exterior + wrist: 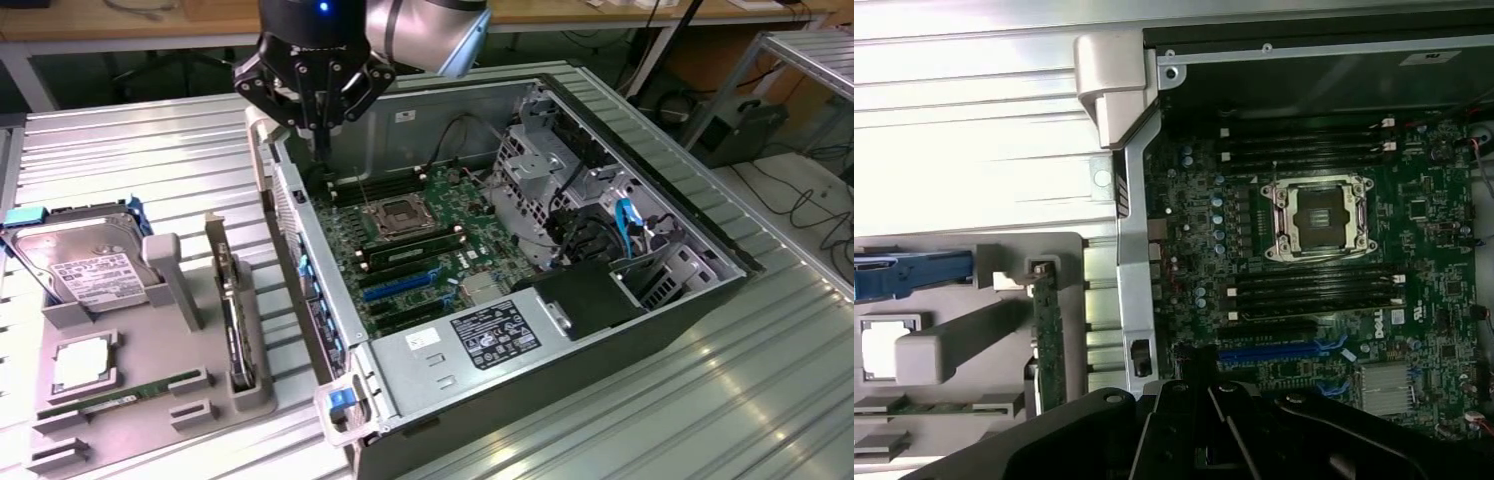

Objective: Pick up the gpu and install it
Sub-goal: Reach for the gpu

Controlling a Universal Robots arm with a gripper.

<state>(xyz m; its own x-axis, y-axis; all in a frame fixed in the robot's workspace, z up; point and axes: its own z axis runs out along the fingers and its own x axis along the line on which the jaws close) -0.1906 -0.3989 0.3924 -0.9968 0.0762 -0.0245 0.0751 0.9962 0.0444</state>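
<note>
Exterior view, left to right:
- Hard drive (83, 265) sits at 11 o'clock on the grey holder (127, 430).
- gpu (238, 330) stands on edge in the holder's slot on its 3 o'clock side. Silver bracket is at the 12 o'clock end. Untouched.
- Gripper (322, 158) is clenched and empty, hovering over the rear wall of the PC case (601, 380). The gpu is at its 7 o'clock, well apart.

Handling, my read: the card is light and stiff but fragile. Pinch the exposed top edge mid-length and stay off the components. The bracket end is likely heavier.
</note>
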